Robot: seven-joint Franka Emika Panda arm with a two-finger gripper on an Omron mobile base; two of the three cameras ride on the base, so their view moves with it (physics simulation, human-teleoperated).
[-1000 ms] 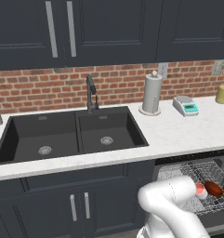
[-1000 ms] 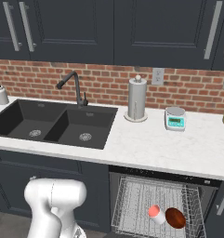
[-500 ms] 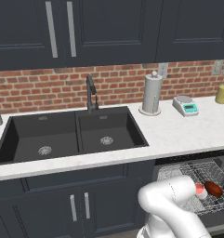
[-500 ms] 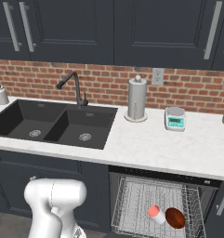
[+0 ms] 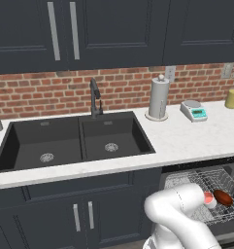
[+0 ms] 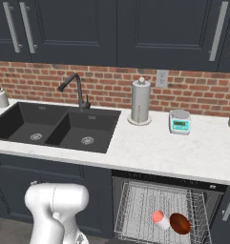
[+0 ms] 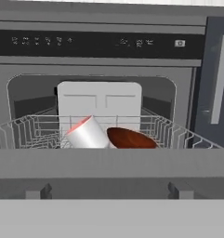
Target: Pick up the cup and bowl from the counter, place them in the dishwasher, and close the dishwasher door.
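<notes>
Your arm (image 5: 179,214) is glossy white, smooth and rounded, fat tube links meeting at a bulbous elbow (image 6: 57,202). You see no cables, screws or markings.

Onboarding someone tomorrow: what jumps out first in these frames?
The silver-grey wire dishwasher rack, pulled out under the white marbled counter, with a small white cup with a pinkish-red inside on its side beside a tilted dark reddish-brown bowl. Then the black double sink against the red brick backsplash.
</notes>
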